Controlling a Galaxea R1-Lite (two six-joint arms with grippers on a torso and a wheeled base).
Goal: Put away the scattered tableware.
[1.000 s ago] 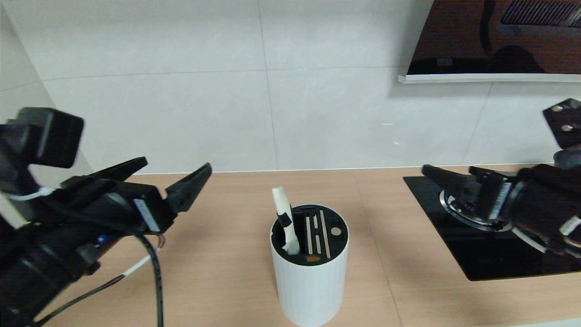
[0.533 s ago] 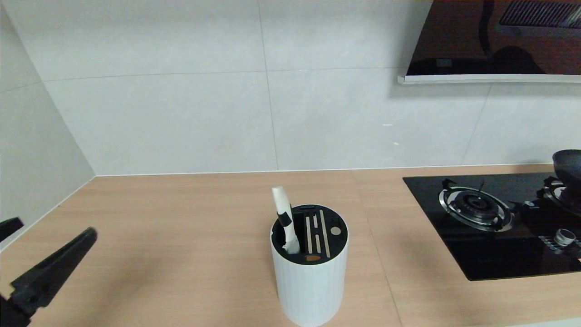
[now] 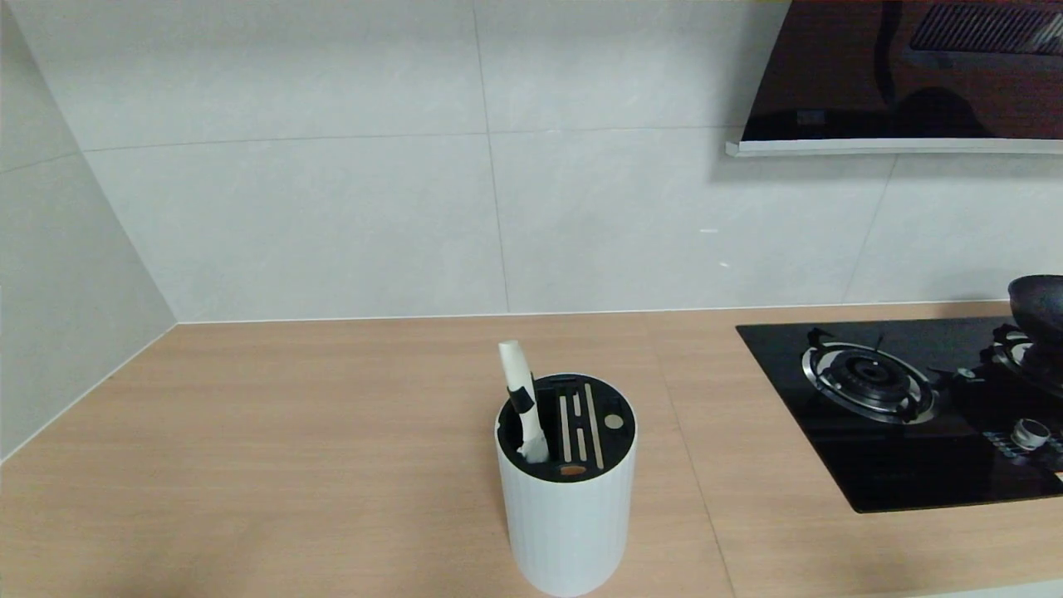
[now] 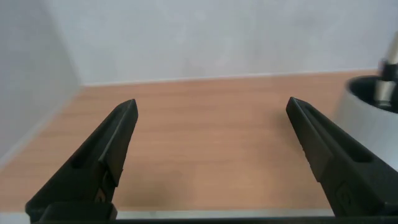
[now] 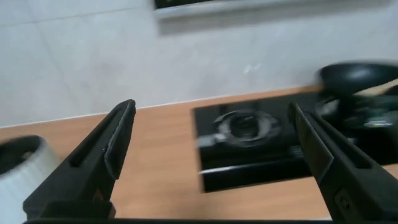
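Note:
A white ribbed cylinder holder (image 3: 567, 515) with a black slotted top stands near the front of the wooden counter (image 3: 332, 432). One white utensil handle with a black band (image 3: 520, 390) sticks up out of its left opening. In the left wrist view my left gripper (image 4: 211, 109) is open over bare counter, with the holder (image 4: 367, 112) at the frame's edge. In the right wrist view my right gripper (image 5: 211, 109) is open too, nothing between its fingers, with the holder (image 5: 22, 165) to one side.
A black gas hob (image 3: 905, 407) with burners (image 3: 868, 378) lies on the right of the counter, a dark pot (image 3: 1038, 303) on its far burner. A range hood (image 3: 905, 83) hangs above it. Tiled walls close the back and left.
Both arms have drawn back out of the head view: the right one left first, then the left gripper slid down and off the lower left. The holder and the utensil stayed put.

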